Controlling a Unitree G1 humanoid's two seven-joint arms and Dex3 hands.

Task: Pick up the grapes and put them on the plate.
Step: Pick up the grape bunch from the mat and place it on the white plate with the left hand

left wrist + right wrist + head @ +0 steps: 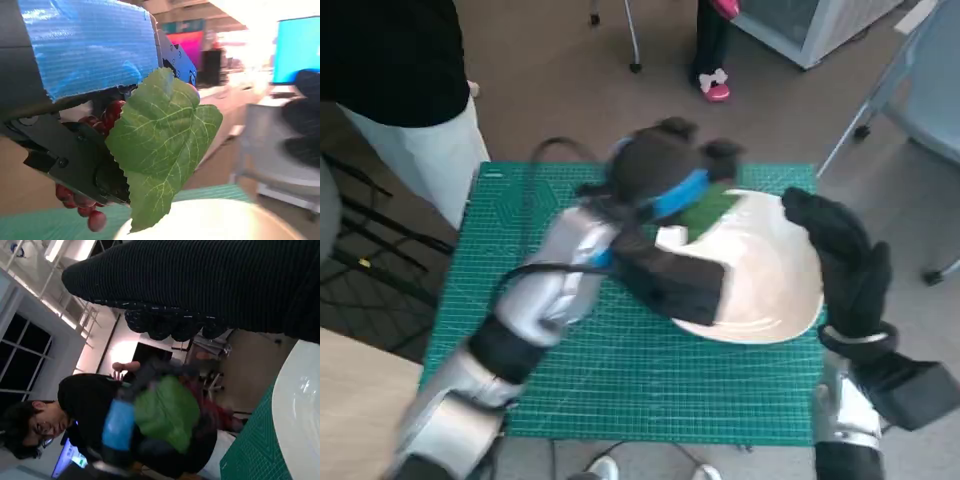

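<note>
Left hand (pixel 665 185) grips the one bunch of grapes (pixel 102 120) by its green leaf (pixel 162 150), held over the far rim of the single white plate (pixel 770 290) on the green mat (pixel 620 370). Best lower it toward the plate's middle before letting go. Right hand (pixel 840 255) rests at the plate's right edge, fingers apart, holding nothing.

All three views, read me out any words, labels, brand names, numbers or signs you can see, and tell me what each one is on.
None can be read.
The green cutting mat carries printed grid lines and faint markings near its far left corner, too blurred to read.
The lit screens behind the grapes in the left wrist view and beside the person in the right wrist view are blurred; no text shows.
The plate bears no lettering that shows.
</note>
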